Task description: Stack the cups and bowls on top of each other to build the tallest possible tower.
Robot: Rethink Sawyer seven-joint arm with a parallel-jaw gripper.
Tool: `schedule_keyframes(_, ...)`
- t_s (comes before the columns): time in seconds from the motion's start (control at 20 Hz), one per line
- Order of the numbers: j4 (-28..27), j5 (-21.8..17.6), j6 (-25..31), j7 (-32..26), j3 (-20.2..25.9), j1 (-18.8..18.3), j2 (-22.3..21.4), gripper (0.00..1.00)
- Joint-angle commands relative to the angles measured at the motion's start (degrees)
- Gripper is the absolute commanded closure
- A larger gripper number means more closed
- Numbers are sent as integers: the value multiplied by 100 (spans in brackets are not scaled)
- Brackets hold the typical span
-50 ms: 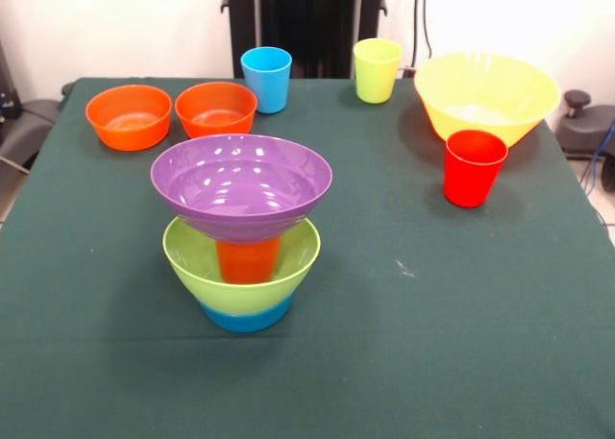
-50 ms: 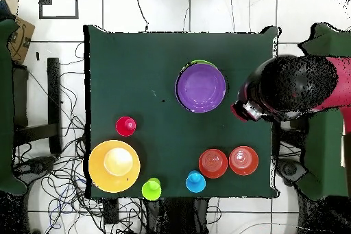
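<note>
The tower stands near the table's middle: a small blue bowl (image 1: 246, 316) lowest, a lime green bowl (image 1: 197, 258) on it, an orange cup (image 1: 248, 260) upright inside the green bowl, and a wide purple bowl (image 1: 240, 184) resting on the cup. From overhead only the purple bowl (image 2: 201, 87) and a sliver of green rim (image 2: 201, 62) show. Loose on the cloth are two orange bowls (image 1: 128, 115) (image 1: 215, 108), a light blue cup (image 1: 266, 78), a yellow-green cup (image 1: 377, 69), a big yellow bowl (image 1: 485, 120) and a red cup (image 1: 474, 166). The gripper shows only in the overhead view.
In the overhead view a large dark rounded shape with a red part (image 2: 295, 86) leans over the table's right edge beside the tower; it is the robot's arm. The dark green cloth (image 1: 432, 324) covers the table.
</note>
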Motion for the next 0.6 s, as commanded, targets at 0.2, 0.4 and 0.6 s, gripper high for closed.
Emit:
schedule_keyframes(0.2, 1168, 120, -487, 211, -285, 119, -201, 0)
schedule_keyframes(0.4, 1513, 66, -979, 373, -276, 59, -250, 0)
schedule_keyframes(0.6, 1848, -10, -1452, 412, -324, -51, -231, 0)
